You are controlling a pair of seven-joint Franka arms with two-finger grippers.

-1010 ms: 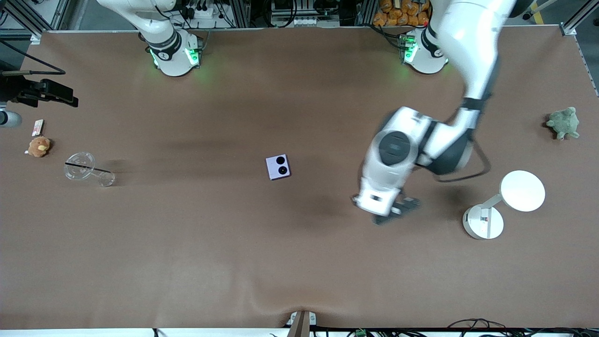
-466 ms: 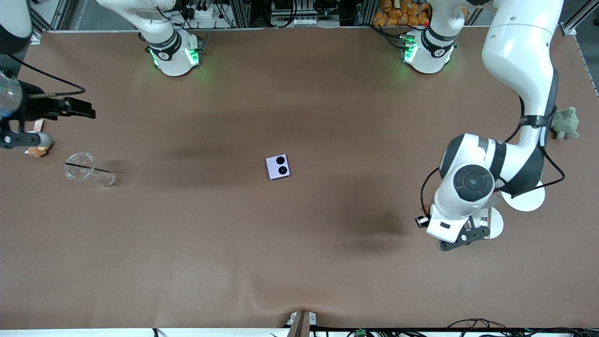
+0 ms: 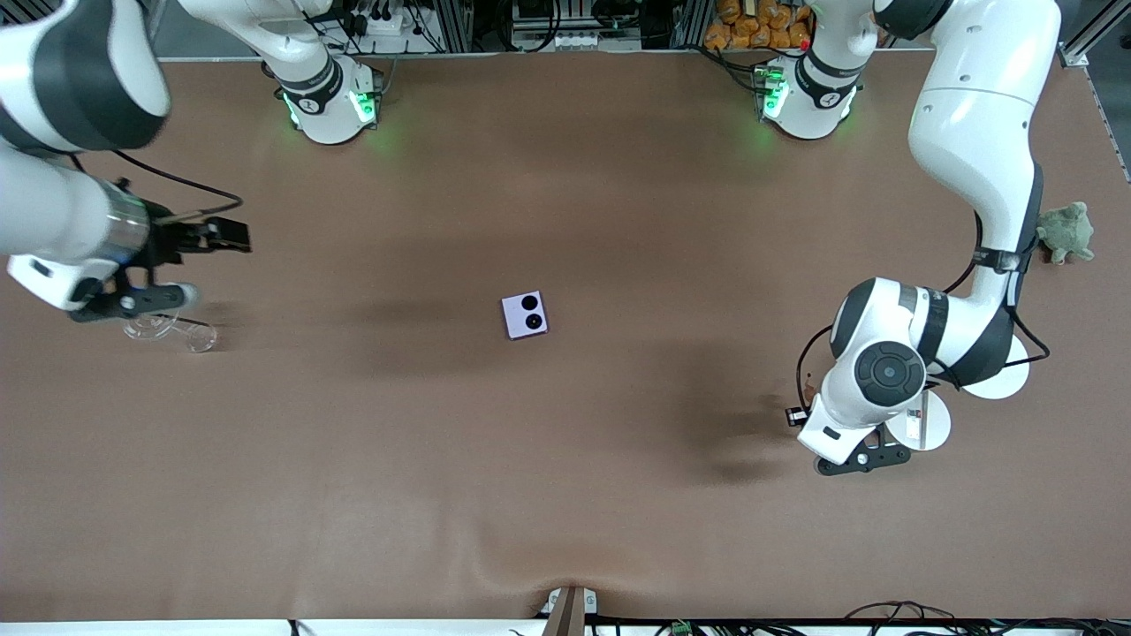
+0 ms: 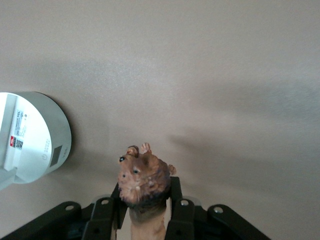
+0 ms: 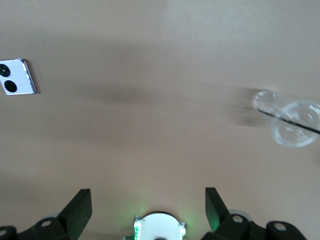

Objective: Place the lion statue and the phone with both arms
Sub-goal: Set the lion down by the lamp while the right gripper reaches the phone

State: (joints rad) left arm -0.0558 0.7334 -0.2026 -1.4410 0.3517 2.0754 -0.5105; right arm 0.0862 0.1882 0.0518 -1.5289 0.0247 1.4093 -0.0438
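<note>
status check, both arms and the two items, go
Left gripper shut on lion statue, beside the white lamp base. Right gripper open, over the clear cup. Phone mid-table, untouched. Nothing around it.

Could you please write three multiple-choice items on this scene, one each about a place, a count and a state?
1. Where does the phone lie?
A. about mid-table, on the bare table
B. on the white lamp's base
C. beside the green plush toy

2. How many round black camera circles show on the phone's face?
A. one
B. two
C. four

3. How does the left gripper stand?
A. open and empty
B. shut on the phone
C. shut on the lion statue

Answers:
1 A: the front view shows it alone between the two arms' ends of the table.
2 B: two circles show in the front and right wrist views.
3 C: the left wrist view shows its fingers clamped around the figurine, beside the white lamp. The right gripper is open, over the clear plastic cup.
</note>
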